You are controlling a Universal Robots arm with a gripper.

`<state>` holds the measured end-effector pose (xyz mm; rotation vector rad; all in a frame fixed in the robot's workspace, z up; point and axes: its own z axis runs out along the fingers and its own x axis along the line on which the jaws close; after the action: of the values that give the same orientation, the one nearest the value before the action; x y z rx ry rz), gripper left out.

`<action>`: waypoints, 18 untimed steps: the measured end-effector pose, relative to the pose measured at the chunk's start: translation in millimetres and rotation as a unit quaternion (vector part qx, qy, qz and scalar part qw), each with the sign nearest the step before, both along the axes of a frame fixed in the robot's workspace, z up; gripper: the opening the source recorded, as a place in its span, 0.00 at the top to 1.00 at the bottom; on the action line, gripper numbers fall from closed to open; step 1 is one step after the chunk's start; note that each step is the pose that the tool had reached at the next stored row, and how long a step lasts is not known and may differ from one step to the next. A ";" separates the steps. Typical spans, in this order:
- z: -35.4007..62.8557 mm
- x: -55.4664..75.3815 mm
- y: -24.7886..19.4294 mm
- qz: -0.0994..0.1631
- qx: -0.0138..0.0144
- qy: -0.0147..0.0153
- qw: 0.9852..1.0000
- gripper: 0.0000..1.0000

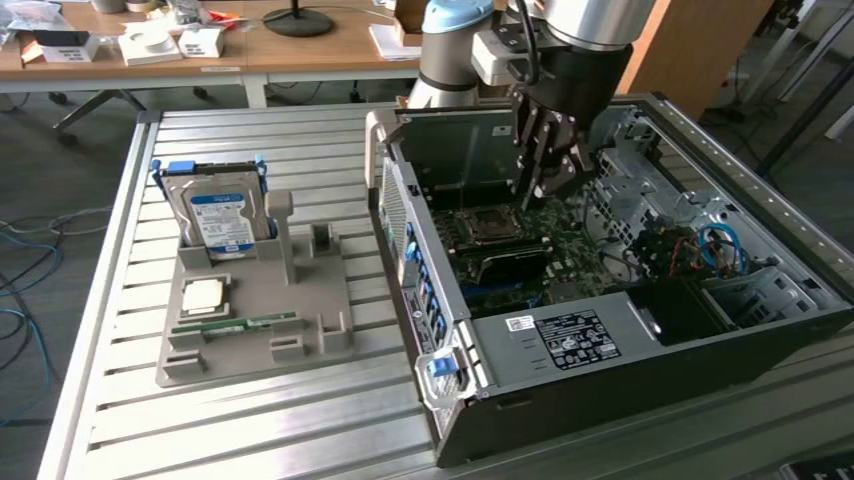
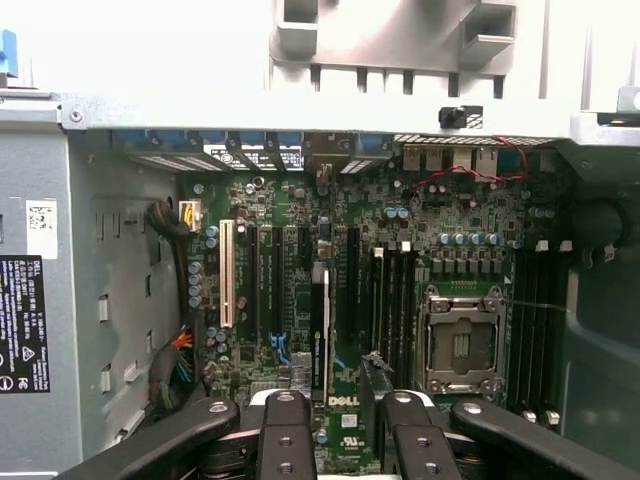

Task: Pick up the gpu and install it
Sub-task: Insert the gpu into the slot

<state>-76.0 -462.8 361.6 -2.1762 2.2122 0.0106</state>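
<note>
The gpu [image 2: 320, 330] appears edge-on in the wrist view as a thin dark card with a pale edge. It stands upright among the black expansion slots of the green motherboard [image 2: 290, 215]. My gripper [image 2: 347, 400] hangs just above it. The fingers [image 2: 285, 430] are spread wider than the card is thick, so it is open. I cannot tell whether a finger touches the card. In the exterior view the gripper [image 1: 545, 185] reaches down into the open computer case [image 1: 561, 340], beside the CPU socket [image 1: 487, 225].
The silver CPU socket [image 2: 462, 340] and RAM slots lie beside the card. The grey power supply [image 2: 30, 300] closes one end of the case. On the slatted table, a grey holder [image 1: 254, 340] carries a hard drive [image 1: 220, 215], a CPU chip [image 1: 203, 293] and a RAM stick [image 1: 234, 325].
</note>
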 end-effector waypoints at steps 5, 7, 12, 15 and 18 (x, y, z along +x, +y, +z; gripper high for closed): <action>0.1 0.0 0.0 0.000 0.000 0.000 1.000 0.67; 0.2 0.0 0.0 0.000 0.000 0.000 1.000 0.67; 4.1 0.0 0.0 0.000 0.000 0.000 1.000 0.67; 6.6 0.0 0.0 0.000 0.000 0.000 1.000 0.67; 9.1 0.0 0.0 0.000 0.000 0.000 1.000 0.67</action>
<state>-76.0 -462.8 370.6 -2.1763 2.2123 0.0106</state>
